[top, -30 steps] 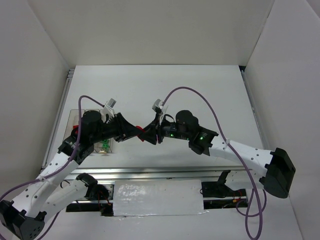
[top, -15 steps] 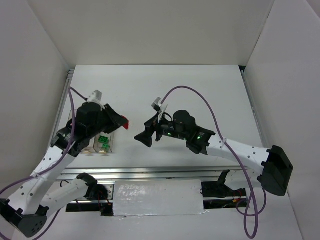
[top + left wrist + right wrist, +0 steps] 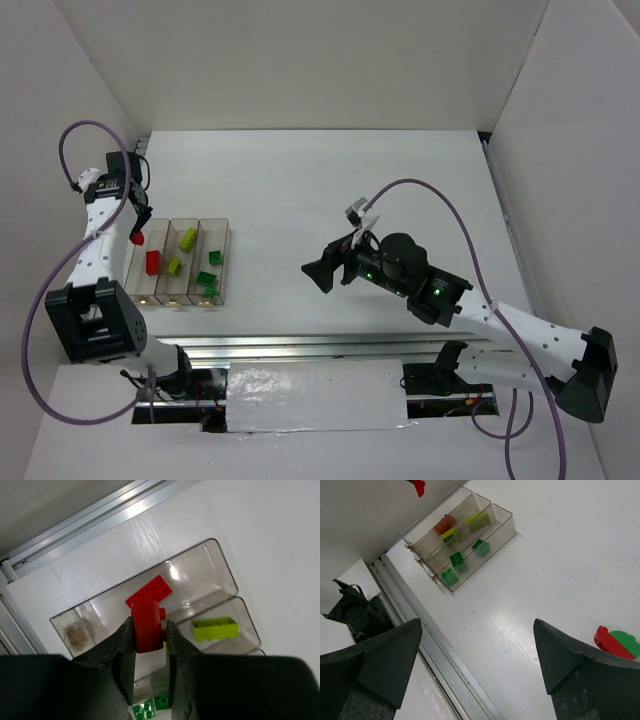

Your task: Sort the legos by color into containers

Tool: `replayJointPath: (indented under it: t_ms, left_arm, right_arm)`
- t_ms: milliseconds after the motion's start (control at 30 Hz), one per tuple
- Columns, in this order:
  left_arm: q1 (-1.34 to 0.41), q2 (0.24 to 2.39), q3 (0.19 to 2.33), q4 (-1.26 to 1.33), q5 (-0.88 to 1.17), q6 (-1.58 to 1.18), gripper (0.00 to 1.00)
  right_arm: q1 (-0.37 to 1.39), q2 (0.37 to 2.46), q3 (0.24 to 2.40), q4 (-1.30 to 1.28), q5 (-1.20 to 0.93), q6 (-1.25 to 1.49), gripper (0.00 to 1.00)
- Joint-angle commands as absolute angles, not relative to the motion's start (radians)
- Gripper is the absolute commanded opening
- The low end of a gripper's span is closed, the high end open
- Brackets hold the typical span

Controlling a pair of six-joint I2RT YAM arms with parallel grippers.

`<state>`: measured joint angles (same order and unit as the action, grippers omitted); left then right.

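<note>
My left gripper [image 3: 136,232] [image 3: 149,632] is shut on a small red lego [image 3: 147,625] [image 3: 138,240] and hangs above the left end of the three joined clear containers [image 3: 228,262] [image 3: 220,550] [image 3: 507,522]. The left tray holds a flat red lego [image 3: 148,591] [image 3: 153,262], the middle one yellow-green legos [image 3: 215,629] [image 3: 188,238], and the right one green legos [image 3: 206,279] [image 3: 457,559]. My right gripper [image 3: 318,272] [image 3: 477,630] stands wide open over bare table at the centre, holding nothing. A red-and-green lego pair [image 3: 617,642] lies on the table beside its right finger.
An aluminium rail [image 3: 300,345] [image 3: 445,675] runs along the table's near edge, and another rail [image 3: 100,510] runs along the left side behind the trays. White walls close in the left, back and right. Purple cables loop above both arms.
The two grippers met at the table's centre on a red piece. The right one opened and drew back to the right. The left arm swung far left over the trays with the red lego.
</note>
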<state>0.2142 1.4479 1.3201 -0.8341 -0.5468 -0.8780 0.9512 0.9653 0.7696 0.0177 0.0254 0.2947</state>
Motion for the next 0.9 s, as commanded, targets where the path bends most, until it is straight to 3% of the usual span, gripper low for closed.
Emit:
replayJointPath:
  t_ms: [0,100,200,233,300,333,367,400,633,767,867]
  left_arm:
    - [0.262,1.506,1.367,-0.816,-0.532,-0.850,0.00]
    - [0.290,1.558,1.368,-0.782,-0.483,-0.847,0.00]
    - [0.314,1.598,1.362,-0.767,-0.428,-0.831,0.15]
    - [0.316,1.604,1.350,-0.756,-0.422,-0.831,0.30]
    - [0.318,1.609,1.344,-0.753,-0.414,-0.834,0.50]
    - [0.318,1.617,1.342,-0.756,-0.417,-0.844,0.69]
    - [0.321,1.621,1.344,-0.759,-0.420,-0.848,0.79]
    - [0.319,1.629,1.348,-0.761,-0.417,-0.844,0.99]
    - [0.318,1.611,1.348,-0.762,-0.393,-0.822,0.99]
    - [0.273,1.461,1.318,-0.723,-0.347,-0.758,0.99]
    - [0.148,1.292,1.263,-0.644,-0.328,-0.675,0.99]
  right_arm:
    - [0.950,0.904,0.747,-0.055,0.060,0.290,1.00]
    - [0.948,0.878,0.717,-0.049,0.046,0.294,1.00]
    - [0.950,0.884,0.703,-0.045,0.028,0.295,1.00]
    - [0.948,0.887,0.701,-0.043,0.022,0.295,1.00]
    - [0.948,0.905,0.706,-0.048,0.009,0.288,1.00]
    - [0.950,0.913,0.710,-0.052,0.005,0.288,0.99]
    - [0.950,0.916,0.718,-0.060,0.006,0.285,1.00]
    - [0.950,0.922,0.721,-0.061,0.005,0.285,1.00]
    - [0.946,0.946,0.718,-0.075,0.135,0.371,1.00]
    - [0.898,1.205,0.887,-0.419,0.481,0.645,1.00]
    - [0.832,1.383,0.998,-0.593,0.525,0.758,1.00]
